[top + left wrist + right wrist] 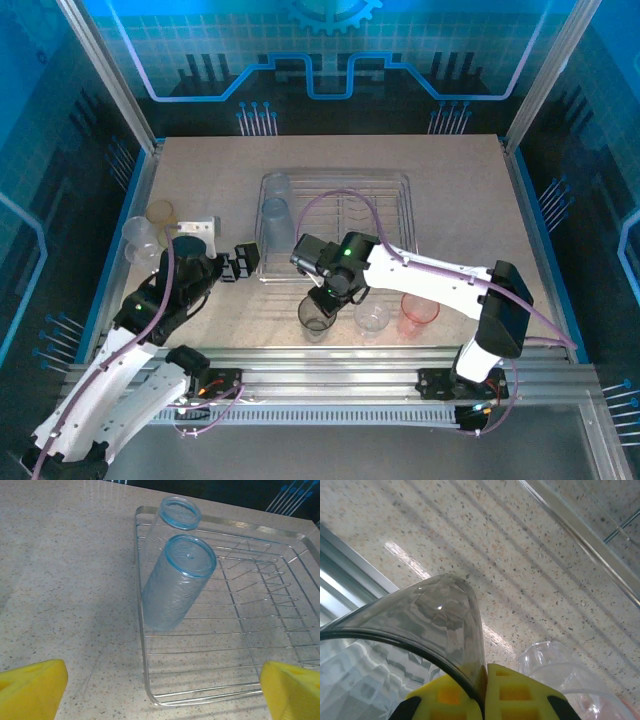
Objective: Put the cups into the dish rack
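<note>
Squarely in right claw (pixel 484 692) — grey cup (pixel 442 612) rim

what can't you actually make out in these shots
- Top view: left cups, partly behind the left arm; count unclear.
- Top view: right gripper, fingers hidden under its own wrist.
- Right wrist view: grey cup, rim cut off by the frame edge.
- Left wrist view: rack, right end runs off the frame.

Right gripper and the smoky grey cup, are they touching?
Touching. The right wrist view shows the right gripper pinching the wall of the smoky grey cup.
</note>
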`<move>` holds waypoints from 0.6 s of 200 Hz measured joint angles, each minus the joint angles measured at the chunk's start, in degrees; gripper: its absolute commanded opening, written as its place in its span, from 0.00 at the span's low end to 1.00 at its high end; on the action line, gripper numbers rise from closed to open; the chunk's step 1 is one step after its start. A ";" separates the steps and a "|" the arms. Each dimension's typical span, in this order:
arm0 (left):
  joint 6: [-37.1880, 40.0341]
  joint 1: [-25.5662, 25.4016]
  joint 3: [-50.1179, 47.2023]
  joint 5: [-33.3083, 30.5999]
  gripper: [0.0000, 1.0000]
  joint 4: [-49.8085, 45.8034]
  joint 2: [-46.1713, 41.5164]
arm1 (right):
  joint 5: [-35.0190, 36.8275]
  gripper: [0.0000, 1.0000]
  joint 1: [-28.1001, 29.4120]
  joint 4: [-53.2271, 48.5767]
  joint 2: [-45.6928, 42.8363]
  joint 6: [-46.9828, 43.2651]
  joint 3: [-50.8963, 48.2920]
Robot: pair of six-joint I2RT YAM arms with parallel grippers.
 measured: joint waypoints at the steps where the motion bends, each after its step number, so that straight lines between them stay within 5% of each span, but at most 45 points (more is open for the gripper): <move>1: 0.00 0.00 0.02 0.13 1.00 0.00 0.00 | -0.13 0.00 -0.09 0.13 -0.31 -0.04 -0.04; 33: 0.04 0.00 2.40 8.39 0.99 1.92 -0.02 | -6.29 0.00 -4.74 7.30 -11.39 -1.07 -4.94; 76: -0.20 0.00 4.61 26.10 1.00 9.68 1.99 | -18.03 0.00 -18.75 21.94 -30.99 0.85 -19.85; 120: -1.62 -0.07 8.24 39.58 0.99 14.10 9.99 | -30.23 0.00 -30.29 31.67 -39.85 5.05 -27.58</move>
